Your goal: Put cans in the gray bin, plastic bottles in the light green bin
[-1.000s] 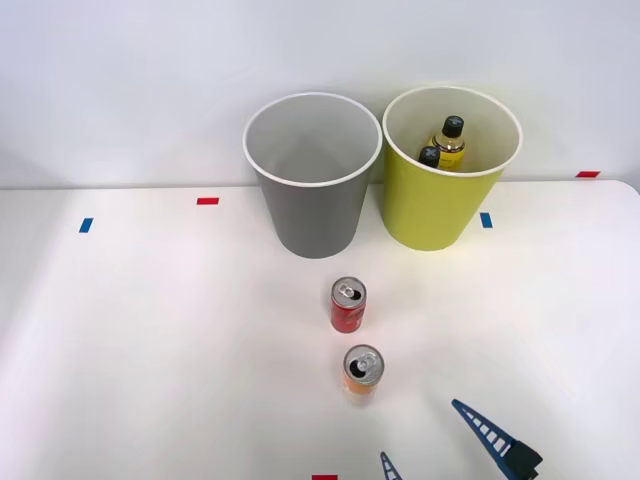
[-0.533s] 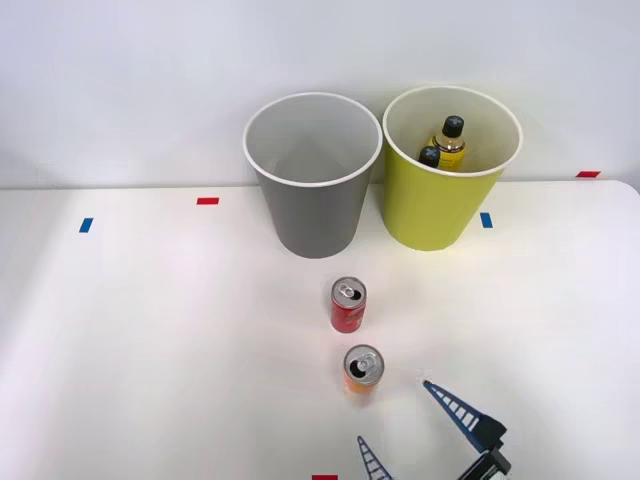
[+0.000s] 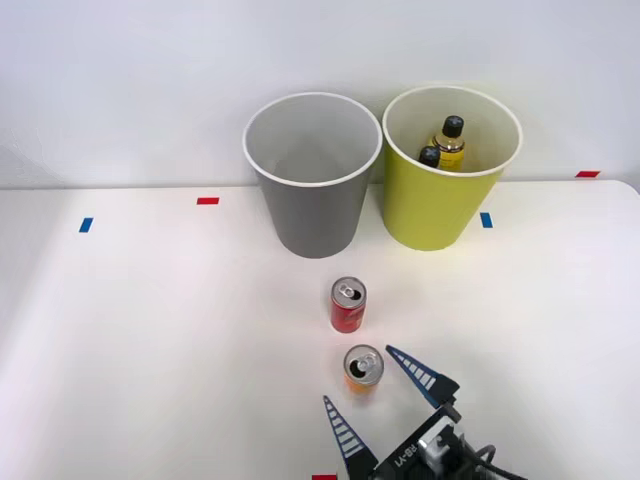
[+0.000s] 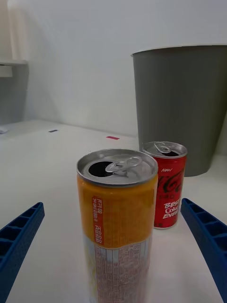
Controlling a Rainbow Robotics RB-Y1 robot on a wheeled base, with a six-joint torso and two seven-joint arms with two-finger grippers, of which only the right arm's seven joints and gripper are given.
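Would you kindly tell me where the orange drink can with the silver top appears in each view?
Front view: slim orange can with silver top, low centre, nearest the open jaws.
Right wrist view: the can looms in the foreground.
Shared landmark: red can just beyond it.

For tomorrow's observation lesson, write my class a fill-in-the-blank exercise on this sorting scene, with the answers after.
1. The two plastic bottles sit inside the ____ bin.
2. The can nearest the right gripper is the ____ can.
3. The gripper's blue fingers are ____, one on either side of that can.
4. The red can stands on the table in front of the ____ bin.

Answers: light green; orange; open; gray
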